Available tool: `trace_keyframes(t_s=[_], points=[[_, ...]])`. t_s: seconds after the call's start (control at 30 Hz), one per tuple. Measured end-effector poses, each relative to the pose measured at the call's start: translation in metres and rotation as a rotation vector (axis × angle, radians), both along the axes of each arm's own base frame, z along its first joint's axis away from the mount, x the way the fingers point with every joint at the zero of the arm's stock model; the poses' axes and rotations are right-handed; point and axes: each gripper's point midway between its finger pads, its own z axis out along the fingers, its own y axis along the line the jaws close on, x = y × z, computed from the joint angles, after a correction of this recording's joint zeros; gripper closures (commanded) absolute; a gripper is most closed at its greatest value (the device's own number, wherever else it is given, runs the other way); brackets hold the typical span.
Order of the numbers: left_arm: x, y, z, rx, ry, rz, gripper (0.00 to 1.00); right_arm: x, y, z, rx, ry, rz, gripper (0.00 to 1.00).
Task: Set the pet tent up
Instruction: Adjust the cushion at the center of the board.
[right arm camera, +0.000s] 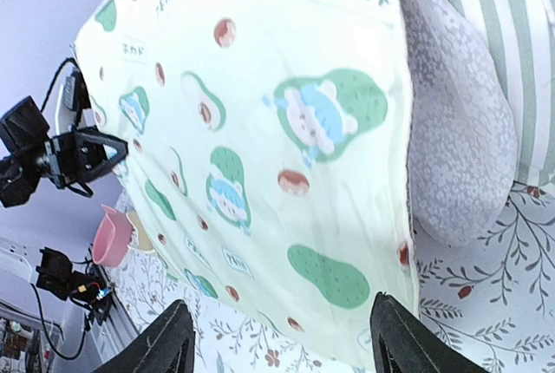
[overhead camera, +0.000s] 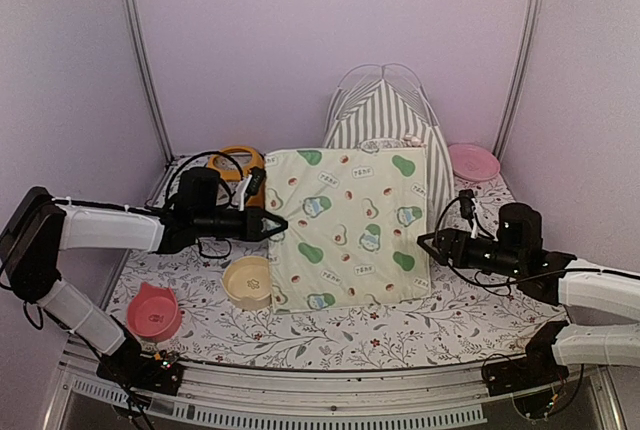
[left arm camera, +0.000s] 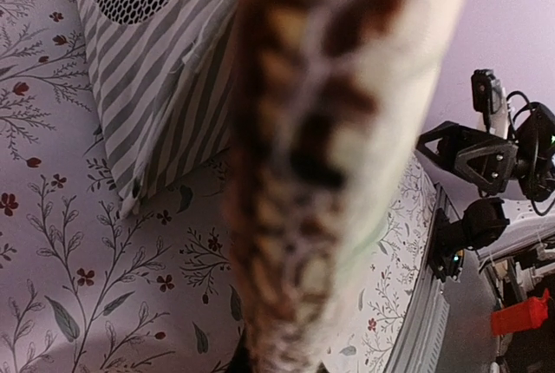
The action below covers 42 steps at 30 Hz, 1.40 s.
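The pet tent (overhead camera: 385,115) sits at the back of the table, a bit to the right, close to the wall. It has grey-green and white stripes, and thin white poles (overhead camera: 400,72) bend over its top. A soft lace flap (right arm camera: 455,130) hangs at its front. A cream mat (overhead camera: 350,225) with green avocado pictures covers the low part of the tent and spreads toward the arms. The left claw (overhead camera: 278,225) is pinched tight on the mat's left edge, and the mat hangs blurry right in front of the left wrist camera. The right claw (overhead camera: 424,243) is at the mat's right edge with its fingers wide apart, holding nothing. The table (overhead camera: 400,325) has a white cover with little leaves and red flowers. The walls (overhead camera: 300,30) are pale purple. A yellow bowl (overhead camera: 248,280) touches the mat's near left corner, and a pink bowl (overhead camera: 155,312) sits farther left. A pink plate (overhead camera: 473,162) is just beside the tent on the right. An orange thing (overhead camera: 235,158) lies at the back left. There is bare table between the mat and the near edge.
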Motion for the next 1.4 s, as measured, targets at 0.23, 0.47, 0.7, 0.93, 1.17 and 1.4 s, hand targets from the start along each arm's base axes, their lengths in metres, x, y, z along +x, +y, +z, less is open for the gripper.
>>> trace_keyframes(t_s=[0.23, 0.47, 0.7, 0.93, 1.17, 1.4], points=[[-0.002, -0.001, -0.003, 0.032, -0.005, -0.008, 1.0, 0.025, 0.003, 0.004, -0.022, -0.016, -0.053, 0.17], [0.0, -0.001, -0.002, 0.044, -0.012, -0.005, 1.0, 0.044, -0.005, -0.004, -0.057, -0.021, -0.098, 0.16], [-0.001, -0.002, -0.005, 0.052, -0.012, -0.008, 1.0, 0.055, 0.012, -0.023, -0.065, 0.026, -0.011, 0.42], [-0.002, -0.006, -0.003, 0.051, -0.018, -0.014, 1.0, 0.06, 0.024, -0.002, -0.018, -0.002, 0.035, 1.0], [-0.009, -0.031, 0.006, 0.032, 0.0, -0.021, 1.0, 0.038, 0.042, 0.04, 0.022, -0.065, 0.095, 1.0], [-0.031, -0.072, 0.011, 0.009, 0.051, -0.032, 1.0, -0.015, 0.089, 0.079, 0.056, -0.139, 0.248, 1.0]])
